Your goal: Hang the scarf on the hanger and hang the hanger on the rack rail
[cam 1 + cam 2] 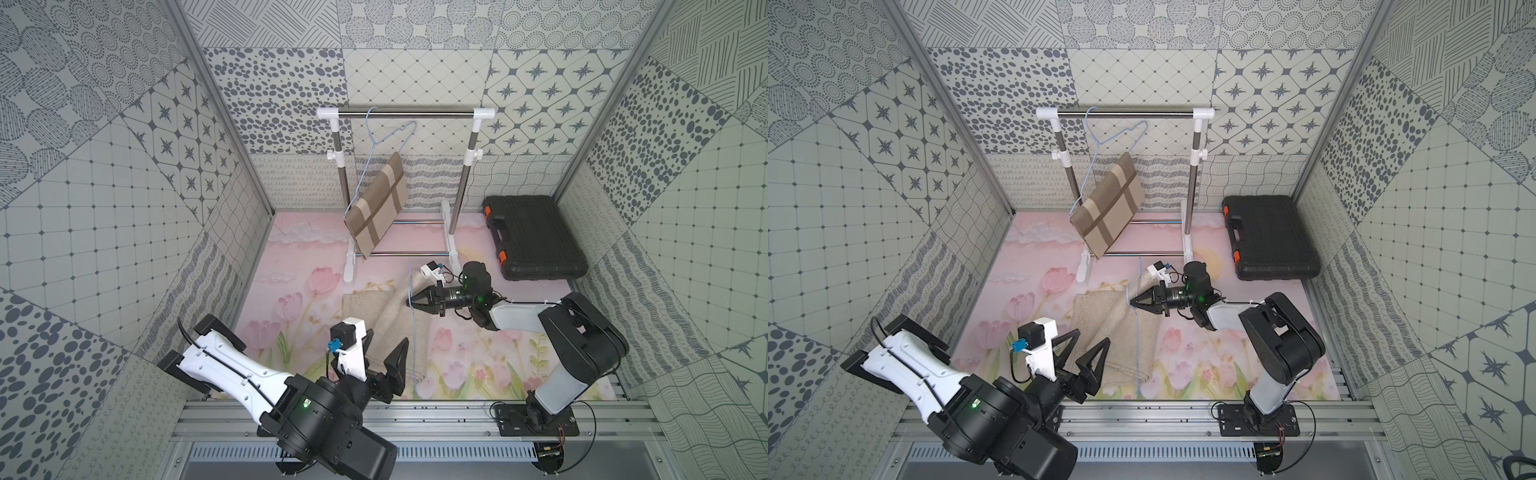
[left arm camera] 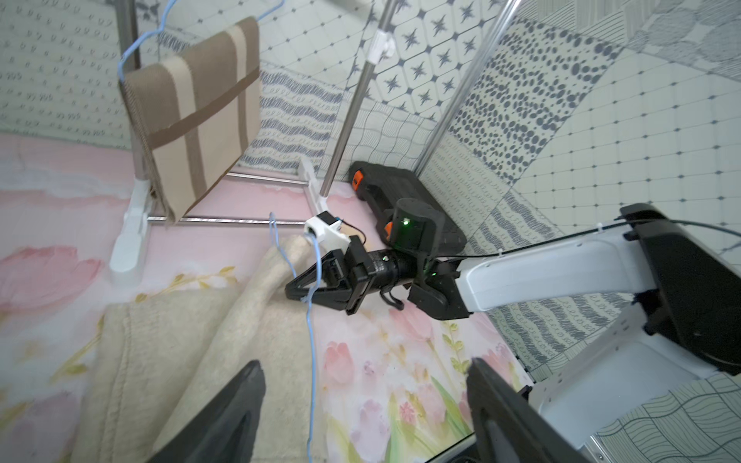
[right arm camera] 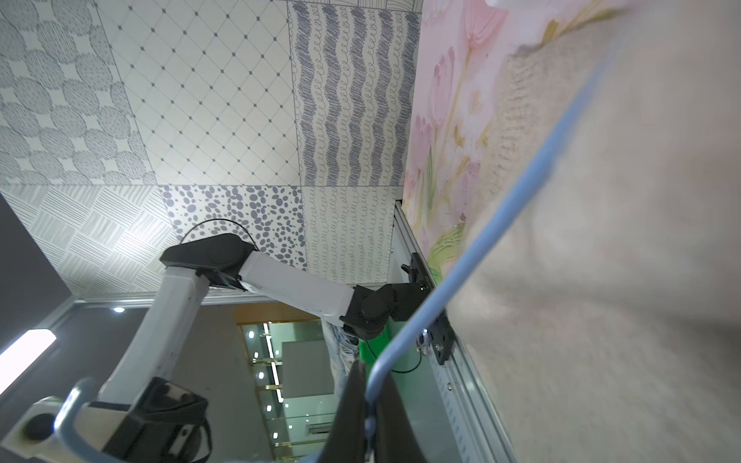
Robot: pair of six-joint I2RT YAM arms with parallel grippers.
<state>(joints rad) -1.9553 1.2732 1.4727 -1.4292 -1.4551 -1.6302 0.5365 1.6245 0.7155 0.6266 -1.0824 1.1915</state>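
In both top views: cream scarf (image 1: 386,328) spread flat on the floral counter (image 1: 291,257), in its front half, between the two arms. Right pincer (image 1: 410,302) pressed together on a blue wire hanger (image 1: 414,340), pinching the wire close to a bend. Long straight wire running from there toward the front edge, over the right side of the cream scarf. Left pincer (image 1: 1086,340) spread wide and empty, poised above the scarf's near left part. At the back, a rack (image 1: 1125,112) carrying a second blue hanger (image 1: 1115,135) with a brown striped scarf (image 1: 1106,208) draped over it. Black case (image 1: 1271,237) in the back right corner.

Left wrist view: two dark fingers (image 2: 232,409) of the left pincer far apart, only cream scarf (image 2: 180,340), counter and the hanger's long blue wire between them. Right pincer (image 2: 289,286) clamped on the blue wire hanger (image 2: 310,340), just above the cloth; touching or not, impossible to tell. Brown striped scarf (image 2: 192,120) and black case (image 2: 401,192) beyond.

Right wrist view: right pincer (image 3: 371,409) closed tight around the blue wire hanger (image 3: 501,224) at the very tips. Cream scarf (image 3: 601,240) blurred, filling the space behind the wire. Left arm (image 3: 288,284) across the counter, its pincer out of sight here.
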